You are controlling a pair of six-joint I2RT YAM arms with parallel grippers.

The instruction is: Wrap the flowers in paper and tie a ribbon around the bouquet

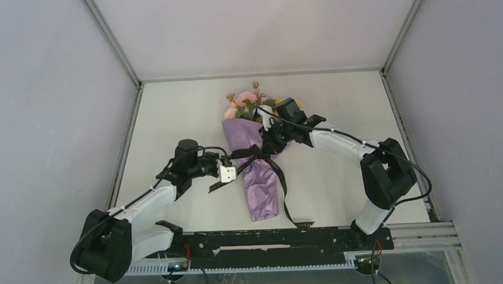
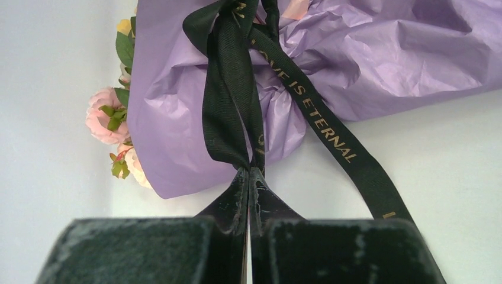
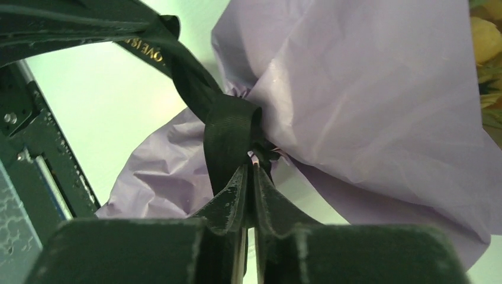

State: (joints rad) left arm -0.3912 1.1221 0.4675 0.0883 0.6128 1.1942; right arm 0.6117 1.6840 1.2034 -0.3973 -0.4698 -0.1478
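We've got L gripper (image 2: pixel 248 173) jaws pressed on the ribbon (image 2: pixel 228 106) & R gripper (image 3: pixel 250 167) jaws pinching it at the knot, prob. so opp. pulls cinch the bouquet (image 1: pixel 261 192).

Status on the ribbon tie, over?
Left gripper shut on ribbon. Right gripper pinching ribbon at the knot. Ribbon cinched around bouquet middle, tails loose on table. No obstruction seen.

White links (image 1: pixel 147 202), black joints (image 1: pixel 386 172), black cables (image 1: pixel 426 181), scuffed black left gripper (image 2: pixel 248 173)
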